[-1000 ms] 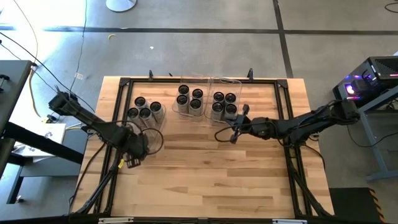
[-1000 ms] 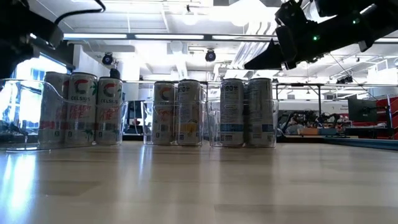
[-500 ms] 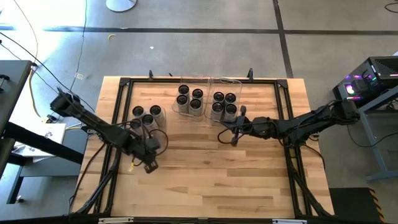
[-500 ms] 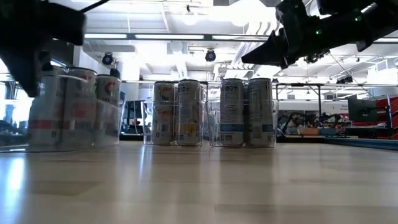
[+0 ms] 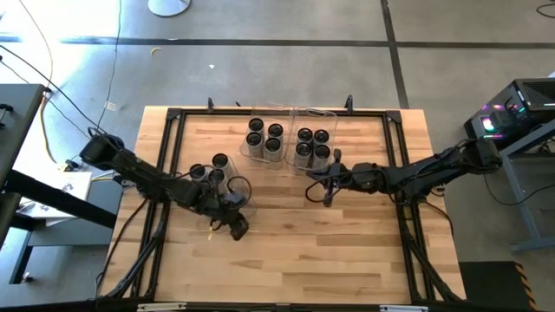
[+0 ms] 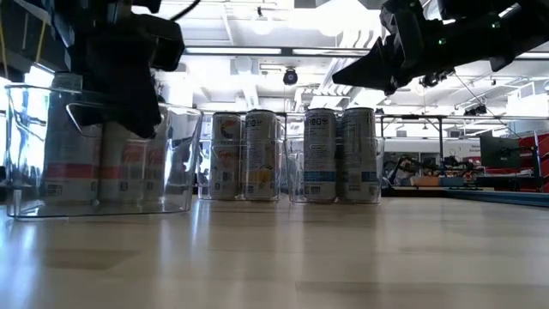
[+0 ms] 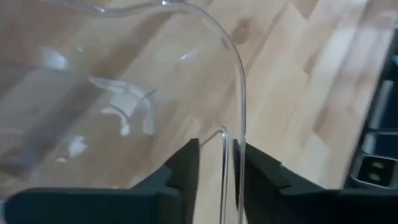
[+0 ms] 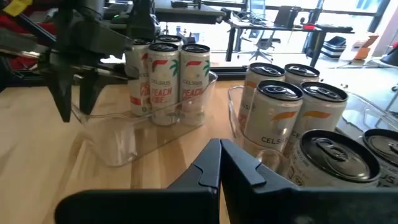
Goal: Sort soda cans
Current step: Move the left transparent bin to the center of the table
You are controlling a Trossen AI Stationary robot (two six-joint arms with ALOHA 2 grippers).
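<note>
Three clear bins sit on the wooden tabletop (image 5: 286,251), each holding soda cans. The left bin (image 6: 176,163) lies nearer the left edge and further out from the back edge than the other two; in the high view three dark can tops (image 5: 208,170) are countable in it, a fourth cannot be made out under the arm. The left gripper (image 5: 236,206) is at this bin's front right corner — the left wrist view shows its two dark fingers (image 7: 186,165) slightly open on either side of the clear wall, the rim curving away just beyond them. In the low view the dark gripper body hangs over the bin's near wall, in front of the red-and-white cans (image 6: 73,154). The middle bin (image 5: 264,147) stands at the back edge near centre with four cans (image 5: 264,138); the right bin (image 5: 314,149) stands just beside it, touching or nearly so, also with four cans (image 5: 312,145). The right gripper (image 5: 328,184) hovers just in front of the right bin, above the tabletop and touching nothing — its fingers (image 8: 211,165) are pressed together, tips meeting. From the right wrist view, the orange-marked cans (image 8: 273,118) of the middle bin sit close by, and the left bin's peach-labelled cans (image 8: 168,81) further off.
</note>
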